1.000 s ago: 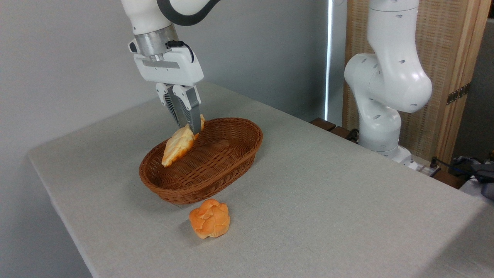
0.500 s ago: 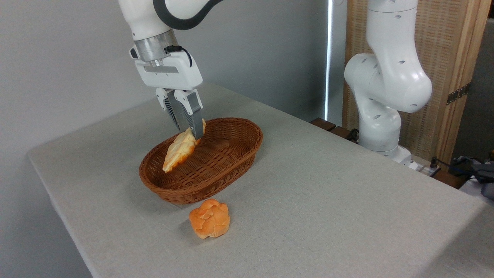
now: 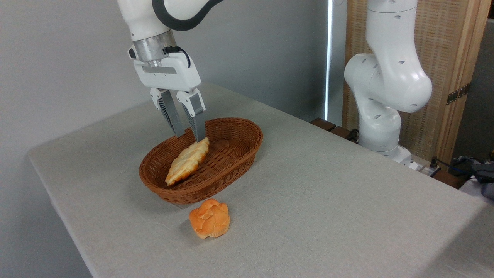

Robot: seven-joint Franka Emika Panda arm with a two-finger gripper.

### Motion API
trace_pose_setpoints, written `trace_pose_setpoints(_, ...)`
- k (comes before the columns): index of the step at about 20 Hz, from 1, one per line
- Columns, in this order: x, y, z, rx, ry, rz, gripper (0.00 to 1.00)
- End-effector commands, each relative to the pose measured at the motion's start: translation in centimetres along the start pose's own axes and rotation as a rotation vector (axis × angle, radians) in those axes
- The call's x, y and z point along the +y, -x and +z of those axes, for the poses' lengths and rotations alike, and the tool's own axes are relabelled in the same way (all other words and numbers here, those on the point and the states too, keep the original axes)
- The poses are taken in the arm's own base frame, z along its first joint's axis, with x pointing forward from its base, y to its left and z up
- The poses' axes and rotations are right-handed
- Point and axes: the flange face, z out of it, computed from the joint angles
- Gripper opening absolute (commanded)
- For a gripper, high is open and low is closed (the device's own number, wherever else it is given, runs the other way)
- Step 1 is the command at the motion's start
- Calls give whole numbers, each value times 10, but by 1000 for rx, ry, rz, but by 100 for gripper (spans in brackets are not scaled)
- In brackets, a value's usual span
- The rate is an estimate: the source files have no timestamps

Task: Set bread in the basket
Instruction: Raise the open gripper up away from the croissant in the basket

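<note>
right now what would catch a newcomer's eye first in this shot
The pale braided bread lying inside the brown wicker basket near the middle of the table, with the white arm's tool open just above its far end. Next, the orange knotted bun sitting alone on the grey tabletop just in front of the basket. A second white arm stands at the table's right edge.

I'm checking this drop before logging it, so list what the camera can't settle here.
- Underside of the pale yellow braided bread: hidden by the loaf itself, so how it rests on the floor of the brown oval wicker basket is unclear.
- Basket's near inner wall: hidden by its own rim.
- Contact between the open grey two-finger gripper and the bread's far end: too close to tell.
- Back of the orange knotted bun: faces away.
</note>
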Motion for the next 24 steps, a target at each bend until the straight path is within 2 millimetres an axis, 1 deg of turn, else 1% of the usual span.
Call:
trace_pose_setpoints(1, -8, -1, -6, 20, -20, 6, 100)
trace_pose_setpoints(3, -19, -2, -21, 49, -23, -12, 100)
trace_pose_setpoints(4, -29, 0, -28, 63, -26, -25, 100)
trace_pose_setpoints(6, -73, 11, -39, 89, -10, -30, 100)
trace_pose_setpoints(7, -84, 14, -42, 104, 16, -20, 100)
trace_pose_setpoints(8, -100, 19, -42, 112, 36, -17, 100)
trace_pose_setpoints(9, -122, 27, -39, 113, 47, -19, 100)
trace_pose_setpoints(11, -150, 39, -34, 115, 60, 8, 100)
trace_pose_setpoints(12, -168, 48, -33, 125, 79, 12, 100)
trace_pose_setpoints(13, -185, 60, -35, 142, 91, 19, 100)
trace_pose_setpoints(16, -218, 93, -49, 185, 104, 51, 100)
trace_pose_setpoints(18, -237, 108, -49, 191, 102, 30, 100)
trace_pose_setpoints(21, -242, 112, -48, 186, 98, 15, 100)
trace_pose_setpoints(24, -241, 110, -47, 185, 99, 11, 100)
